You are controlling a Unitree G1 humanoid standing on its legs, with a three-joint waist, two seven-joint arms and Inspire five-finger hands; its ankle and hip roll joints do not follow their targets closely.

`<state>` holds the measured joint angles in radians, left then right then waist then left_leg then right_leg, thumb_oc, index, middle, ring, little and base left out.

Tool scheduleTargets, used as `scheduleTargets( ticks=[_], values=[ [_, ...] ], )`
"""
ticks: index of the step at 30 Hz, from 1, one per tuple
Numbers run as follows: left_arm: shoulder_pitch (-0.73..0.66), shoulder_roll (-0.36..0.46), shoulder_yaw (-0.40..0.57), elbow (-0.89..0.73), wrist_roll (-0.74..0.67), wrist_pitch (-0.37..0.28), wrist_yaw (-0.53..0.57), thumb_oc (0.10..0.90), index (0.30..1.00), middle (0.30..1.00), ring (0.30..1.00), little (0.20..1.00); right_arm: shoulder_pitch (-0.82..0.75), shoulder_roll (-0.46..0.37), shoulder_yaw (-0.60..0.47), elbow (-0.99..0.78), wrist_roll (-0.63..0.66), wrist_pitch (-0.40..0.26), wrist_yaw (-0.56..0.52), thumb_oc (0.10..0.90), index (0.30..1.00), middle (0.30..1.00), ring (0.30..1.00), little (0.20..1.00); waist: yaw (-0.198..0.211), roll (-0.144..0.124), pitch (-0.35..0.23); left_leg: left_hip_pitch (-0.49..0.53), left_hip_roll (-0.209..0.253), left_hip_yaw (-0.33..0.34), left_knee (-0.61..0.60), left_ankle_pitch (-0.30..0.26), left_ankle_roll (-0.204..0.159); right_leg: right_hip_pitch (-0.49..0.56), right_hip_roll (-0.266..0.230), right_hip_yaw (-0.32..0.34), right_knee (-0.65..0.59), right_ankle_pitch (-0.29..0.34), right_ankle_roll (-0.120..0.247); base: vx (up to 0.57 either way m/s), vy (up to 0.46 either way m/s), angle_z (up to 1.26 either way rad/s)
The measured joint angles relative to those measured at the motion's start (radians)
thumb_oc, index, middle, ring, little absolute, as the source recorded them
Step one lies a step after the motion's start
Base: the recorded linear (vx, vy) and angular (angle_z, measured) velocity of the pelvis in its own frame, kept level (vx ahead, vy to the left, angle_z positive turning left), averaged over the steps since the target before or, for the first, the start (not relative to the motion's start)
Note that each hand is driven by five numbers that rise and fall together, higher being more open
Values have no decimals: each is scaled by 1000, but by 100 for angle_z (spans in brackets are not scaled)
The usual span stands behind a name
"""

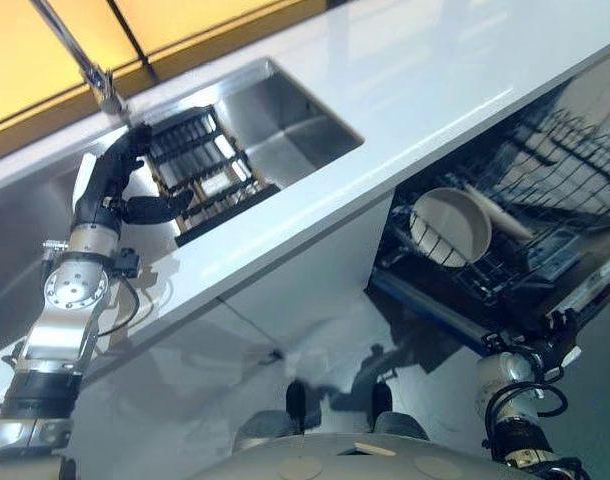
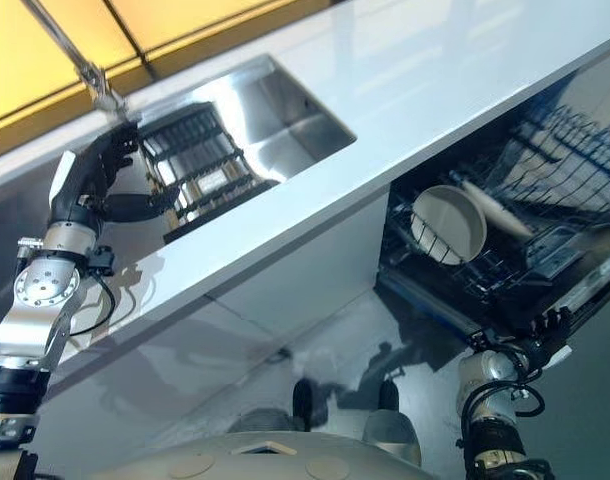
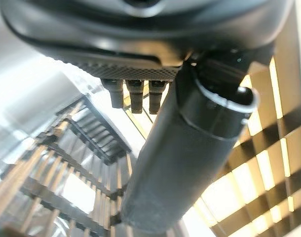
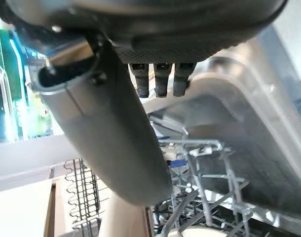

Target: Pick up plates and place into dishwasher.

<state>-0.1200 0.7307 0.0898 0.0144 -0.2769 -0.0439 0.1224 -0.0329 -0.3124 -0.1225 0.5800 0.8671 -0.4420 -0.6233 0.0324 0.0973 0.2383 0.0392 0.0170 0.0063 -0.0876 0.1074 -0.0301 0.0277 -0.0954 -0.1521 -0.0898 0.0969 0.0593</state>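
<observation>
a: now, how many plates are seen?
b: two plates [image 1: 451,226], stood in the dishwasher rack [image 1: 545,200].
a: and the hands?
b: left hand [image 1: 120,172] is held relaxed over the sink rack [image 1: 200,165], grasping nothing; right hand [image 4: 160,74] likewise loose.

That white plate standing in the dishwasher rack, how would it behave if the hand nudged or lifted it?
The plate looks rigid and glossy, so probably slippery and breakable. Standing on edge between the rack wires, it would likely tip or roll if nudged.

White round plate [image 1: 451,226] standing on edge, tilted, in open dishwasher's wire rack [image 1: 545,190].
</observation>
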Motion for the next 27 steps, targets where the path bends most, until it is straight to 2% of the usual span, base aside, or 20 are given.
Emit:
scheduleTargets(
  ticks=[4,10,13,22,27],
  values=[
    [-47,7,-34,-1,0,-13,26,800,900,900,900,900,-63,-2,0,13,136,-14,104,800,900,900,900,900,12,13,61,-41,1,-24,13,8,-6,-27,2,-20,0,5,-4,-103,9,15],
    [-108,9,-57,-3,2,-40,85,800,900,900,900,900,-99,-5,13,16,228,-38,298,800,900,900,900,900,17,33,149,-102,4,-39,28,18,-11,-72,4,-32,1,18,-13,-67,30,5],
    [-127,9,-61,-3,2,-43,91,800,900,900,900,900,-93,-15,12,16,255,-39,375,800,900,900,900,900,15,32,152,-106,3,-40,27,19,-12,-76,4,-34,1,18,-14,7,36,2],
    [-138,9,-66,-3,1,-45,89,800,900,900,900,900,-93,-31,13,13,397,15,562,800,900,900,900,900,16,32,162,-108,4,-42,25,19,-12,-74,4,-52,1,18,-14,54,37,2],
    [-141,8,-69,1,1,-45,84,800,900,900,900,900,-122,-26,22,-35,424,23,556,800,900,900,900,900,19,33,170,-94,3,-44,25,19,-12,-57,5,-55,1,18,-14,105,39,2]
  ],
)
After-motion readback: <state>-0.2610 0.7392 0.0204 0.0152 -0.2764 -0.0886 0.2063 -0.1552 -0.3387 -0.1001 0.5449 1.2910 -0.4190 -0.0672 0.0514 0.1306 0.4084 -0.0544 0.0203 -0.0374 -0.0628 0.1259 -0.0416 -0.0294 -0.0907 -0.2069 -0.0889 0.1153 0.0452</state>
